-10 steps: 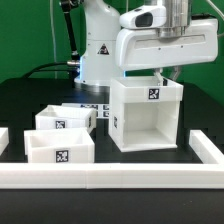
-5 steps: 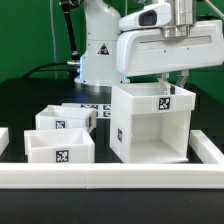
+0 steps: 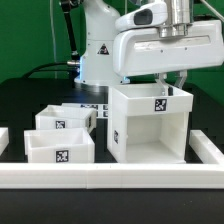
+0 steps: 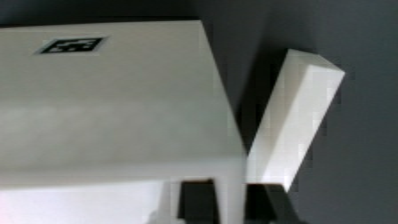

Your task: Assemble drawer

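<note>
The tall white housing (image 3: 150, 128) stands on the black table with its open front facing the front rail and a tag on its upper edge. My gripper (image 3: 172, 82) comes down onto its top at the exterior view's right. In the wrist view the housing's tagged panel (image 4: 107, 100) fills the left half of the frame, and my gripper (image 4: 231, 203) is shut on the housing's thin wall, with one black finger (image 4: 196, 203) on each side. Two small open trays (image 3: 65, 119) (image 3: 60, 150) sit close together at the exterior view's left.
Low white border rails run along the front (image 3: 100, 178) and the exterior view's right (image 3: 206, 150); one rail also shows in the wrist view (image 4: 294, 105), beside the housing. The marker board (image 3: 95, 108) lies behind the trays. The robot base (image 3: 95, 50) stands at the back.
The housing, held by my gripper, has shifted toward the front rail and slightly to the exterior view's right since one second ago; it has hardly moved in the last half second. The trays have not moved.
</note>
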`<state>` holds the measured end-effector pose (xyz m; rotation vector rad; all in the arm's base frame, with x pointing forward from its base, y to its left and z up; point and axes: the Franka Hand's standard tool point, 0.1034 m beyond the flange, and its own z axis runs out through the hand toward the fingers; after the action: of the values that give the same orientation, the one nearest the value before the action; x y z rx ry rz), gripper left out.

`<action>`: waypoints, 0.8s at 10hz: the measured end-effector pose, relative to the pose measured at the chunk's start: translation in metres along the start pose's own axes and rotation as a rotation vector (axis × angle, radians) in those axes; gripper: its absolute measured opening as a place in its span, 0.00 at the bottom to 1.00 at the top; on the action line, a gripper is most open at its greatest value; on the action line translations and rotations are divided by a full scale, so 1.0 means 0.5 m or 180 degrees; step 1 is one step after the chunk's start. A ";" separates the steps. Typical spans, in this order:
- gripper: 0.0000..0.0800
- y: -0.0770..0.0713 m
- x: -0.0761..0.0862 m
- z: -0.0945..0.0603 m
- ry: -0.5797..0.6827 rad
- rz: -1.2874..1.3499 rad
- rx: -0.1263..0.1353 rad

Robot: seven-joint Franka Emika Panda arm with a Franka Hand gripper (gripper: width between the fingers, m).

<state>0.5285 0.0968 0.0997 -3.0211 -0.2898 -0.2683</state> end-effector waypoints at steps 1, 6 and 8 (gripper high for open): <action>0.05 -0.001 0.001 0.000 0.0008 0.0121 0.0000; 0.05 0.008 0.074 0.005 0.0150 0.1120 0.0078; 0.05 0.005 0.081 -0.001 0.0194 0.1481 0.0109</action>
<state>0.5682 0.1016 0.1073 -2.9257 0.4047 -0.3069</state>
